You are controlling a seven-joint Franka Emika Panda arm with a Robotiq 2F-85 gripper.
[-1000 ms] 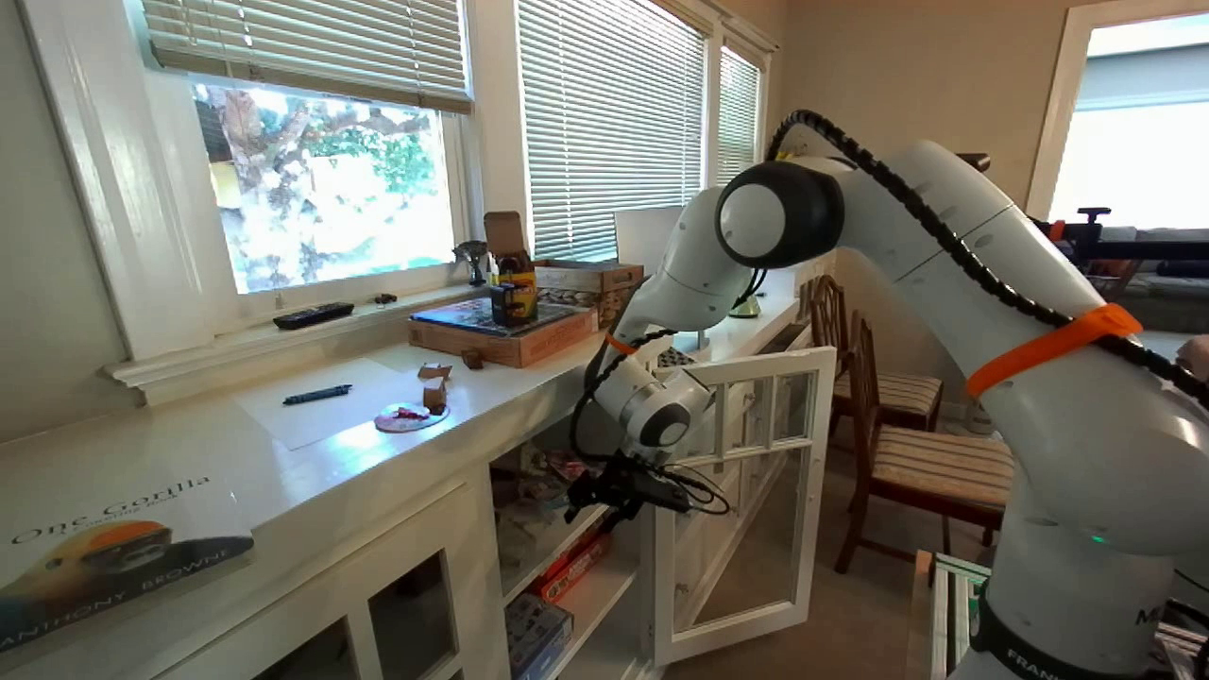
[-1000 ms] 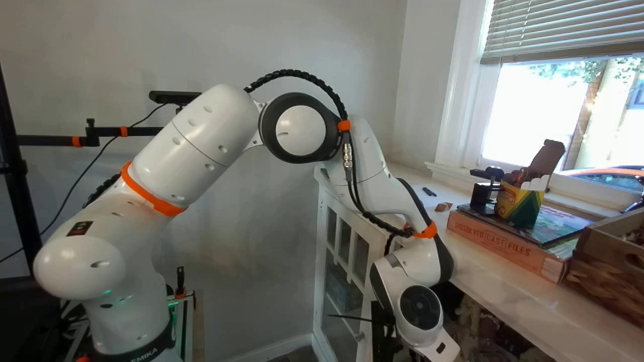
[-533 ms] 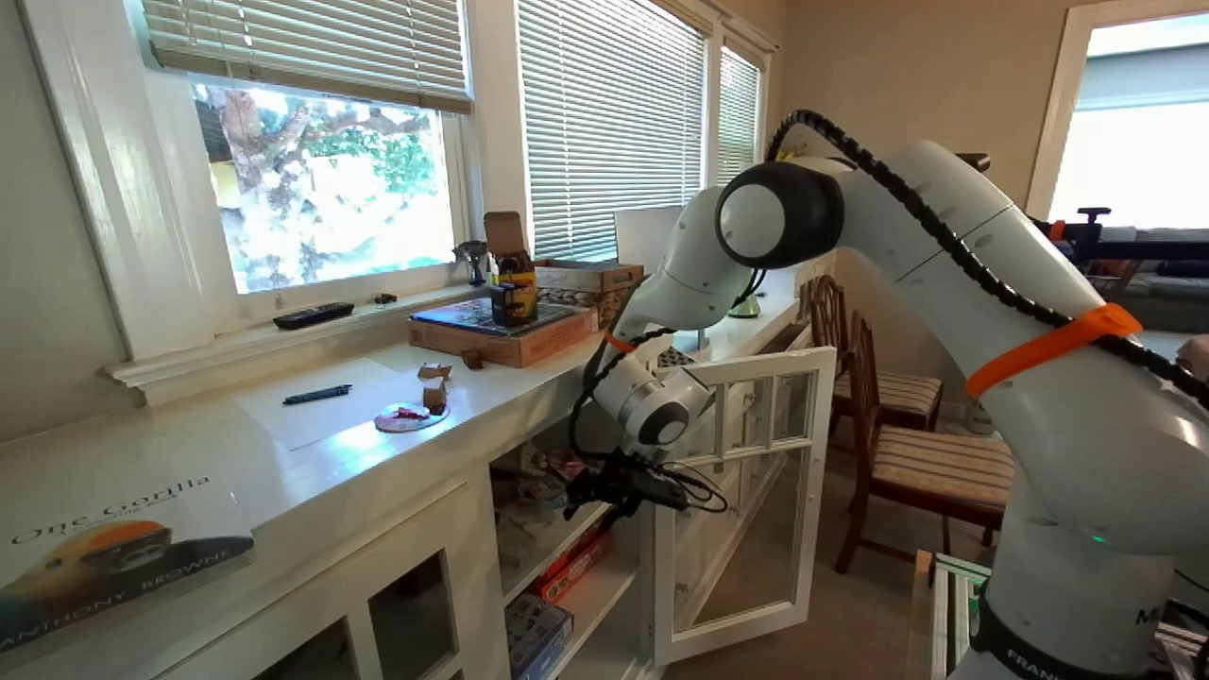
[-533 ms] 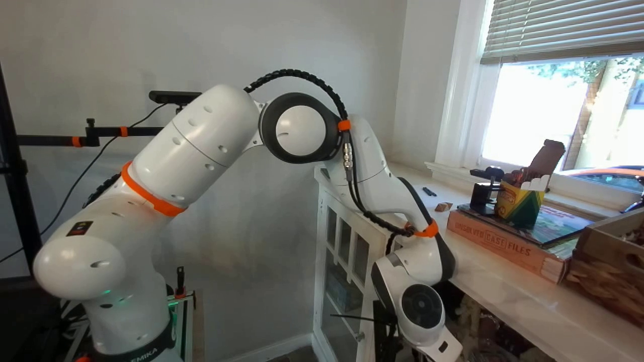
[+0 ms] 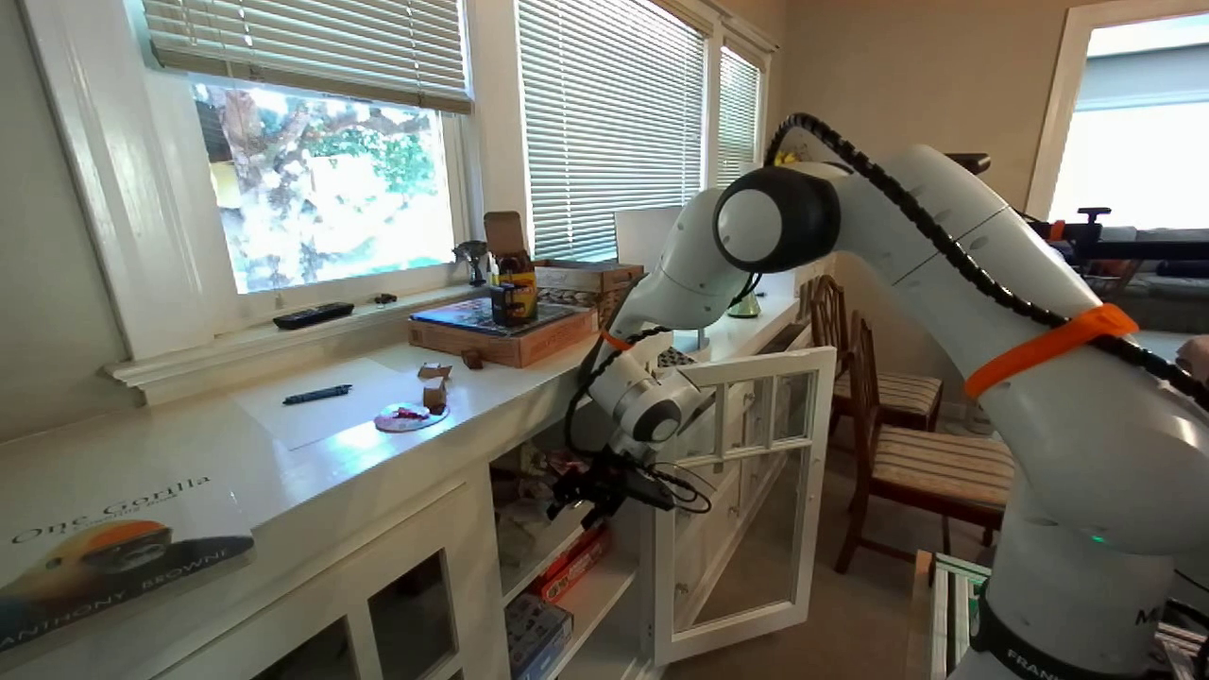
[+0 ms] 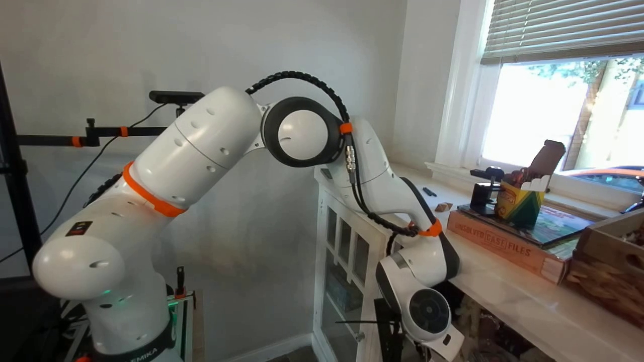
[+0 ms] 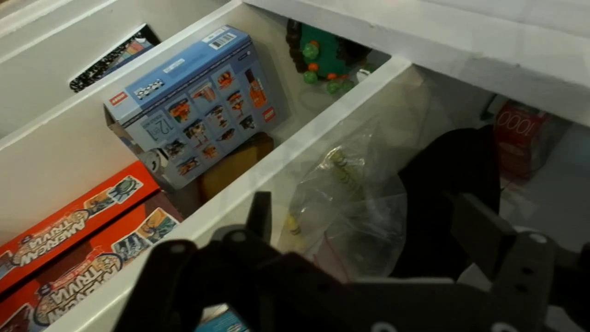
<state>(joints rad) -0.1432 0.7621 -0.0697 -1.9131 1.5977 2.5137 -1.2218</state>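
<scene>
In an exterior view, the pic is taken fr. a bit above the white counter, nr its end, & faces along it, w/ windows on the L & the robot arm on the R. In an exterior view, it's fr. beside the arm, near, facing past it to the grey wall, abt the opp. way. Both exterior views share the arm, counter & yellow box. The wrist view is v. close & looks over the gripper into the white shelves. Shared w/ an exterior view: shelves, red boxes.
</scene>
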